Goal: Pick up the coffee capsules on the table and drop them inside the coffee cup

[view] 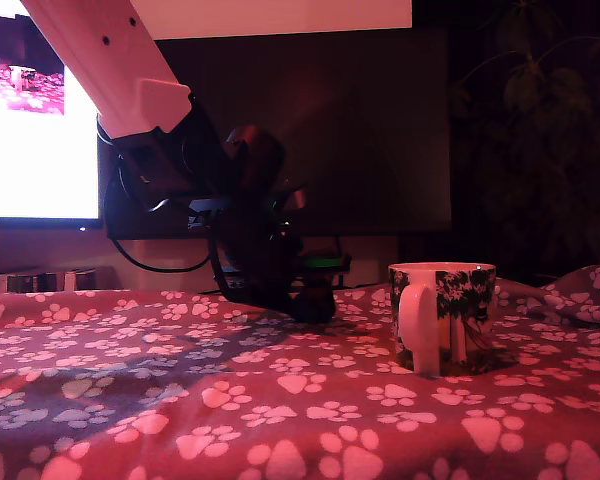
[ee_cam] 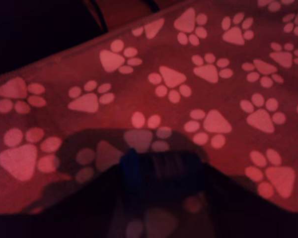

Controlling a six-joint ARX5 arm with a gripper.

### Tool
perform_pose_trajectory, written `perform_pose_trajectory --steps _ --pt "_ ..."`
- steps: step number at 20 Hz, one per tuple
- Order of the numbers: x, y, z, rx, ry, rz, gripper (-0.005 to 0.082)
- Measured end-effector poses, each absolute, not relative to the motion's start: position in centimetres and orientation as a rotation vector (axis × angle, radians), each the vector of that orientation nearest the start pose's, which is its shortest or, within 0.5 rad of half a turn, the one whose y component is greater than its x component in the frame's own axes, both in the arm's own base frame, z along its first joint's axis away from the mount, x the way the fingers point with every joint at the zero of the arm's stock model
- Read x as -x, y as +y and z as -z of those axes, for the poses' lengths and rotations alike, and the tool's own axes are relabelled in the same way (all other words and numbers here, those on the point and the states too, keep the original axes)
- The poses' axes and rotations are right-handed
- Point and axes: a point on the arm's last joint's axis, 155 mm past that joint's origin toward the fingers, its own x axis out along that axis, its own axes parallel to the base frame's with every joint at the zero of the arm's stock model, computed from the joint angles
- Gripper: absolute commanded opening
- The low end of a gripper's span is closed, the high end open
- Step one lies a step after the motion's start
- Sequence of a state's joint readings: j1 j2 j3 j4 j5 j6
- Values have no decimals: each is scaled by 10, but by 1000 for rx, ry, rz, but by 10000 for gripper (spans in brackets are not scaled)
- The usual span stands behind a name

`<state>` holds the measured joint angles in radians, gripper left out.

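The white mug with the dark leafy print point(view: 443, 315) stands upright on the red paw-print cloth point(view: 180, 400), toward the exterior view's right, its thick white handle turned toward the camera. From this low angle only the rim and outer wall show — the inside is hidden, so whether anything lies in it cannot be told.

Well apart from the mug, toward the exterior view's left, the arm slants down from the upper left corner, and its dark gripper point(view: 305, 298) reaches down to the cloth near the far edge of the table. The gripper is in shadow there, and that view does not show how its jaws stand.

In the wrist view a dark blue-purple capsule point(ee_cam: 159, 171) sits at the gripper's tip point(ee_cam: 159, 198), lying on its side just above the cloth, with a brighter blue band at one end and faint ribbing along its body. The dark shapes of the fingers flank it on both sides and are still closing on it — though the picture is dim and blurred, so their edges are not sharp. A shadow spreads on the cloth point(ee_cam: 228, 74) beneath the capsule.

No tan capsule can be made out in either view.

A bright screen point(view: 35, 120) glows behind the arm at the exterior view's left.
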<state>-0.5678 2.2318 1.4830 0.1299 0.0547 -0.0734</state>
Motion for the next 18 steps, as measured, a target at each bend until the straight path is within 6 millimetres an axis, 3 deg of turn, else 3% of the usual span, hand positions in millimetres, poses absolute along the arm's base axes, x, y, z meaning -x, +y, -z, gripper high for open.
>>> perform_pose_trajectory --steps 11,18 --pt "-507 -335 -44 -92 627 580 266" --pt "-497 -334 -42 -167 662 625 267"
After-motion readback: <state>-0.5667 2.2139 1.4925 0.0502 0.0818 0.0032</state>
